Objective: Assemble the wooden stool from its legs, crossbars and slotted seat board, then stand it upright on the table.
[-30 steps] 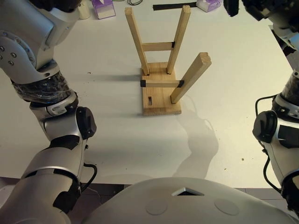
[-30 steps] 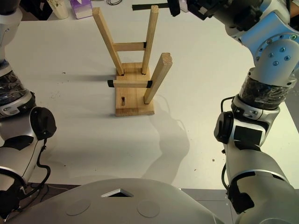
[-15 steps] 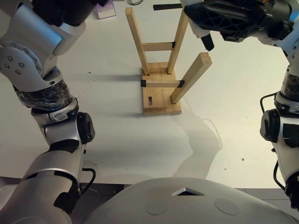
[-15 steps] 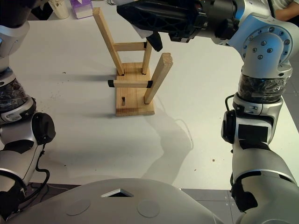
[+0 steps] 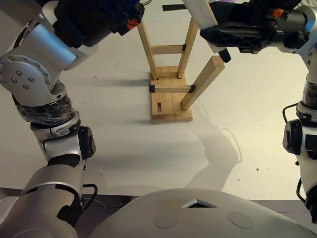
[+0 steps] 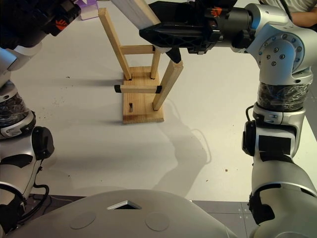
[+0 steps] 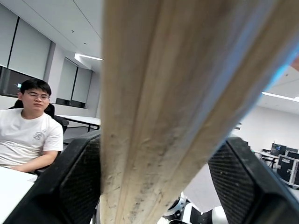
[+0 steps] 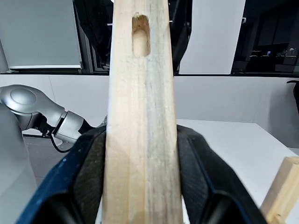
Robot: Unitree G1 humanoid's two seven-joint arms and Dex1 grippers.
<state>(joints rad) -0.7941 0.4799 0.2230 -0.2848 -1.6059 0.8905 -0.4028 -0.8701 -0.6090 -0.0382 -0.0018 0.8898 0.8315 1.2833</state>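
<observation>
The slotted seat board point(image 5: 169, 113) lies flat mid-table. Two legs point(image 5: 147, 44) rise from it, joined by a crossbar point(image 5: 167, 49). A third leg point(image 5: 203, 82) leans outward on a black-ended crossbar point(image 5: 171, 89). One slot point(image 5: 159, 106) in the board is empty. High above the stool, my right gripper point(image 5: 210, 32) is shut on a loose slotted leg point(image 8: 141, 93), also seen as a leg point(image 5: 200, 12) slanting up and left. My left gripper point(image 7: 156, 158) is up at the left, part open, with a wooden piece point(image 7: 154, 93) between its fingers; I cannot tell whether it is that same leg.
The white table point(image 5: 124, 144) has open room in front of and beside the stool. A purple box point(image 6: 89, 10) and a black strip point(image 5: 171, 7) lie near the far edge.
My right arm has lowered over the stool, and the loose leg now shows in its grip. The left arm has lowered toward the centre.
</observation>
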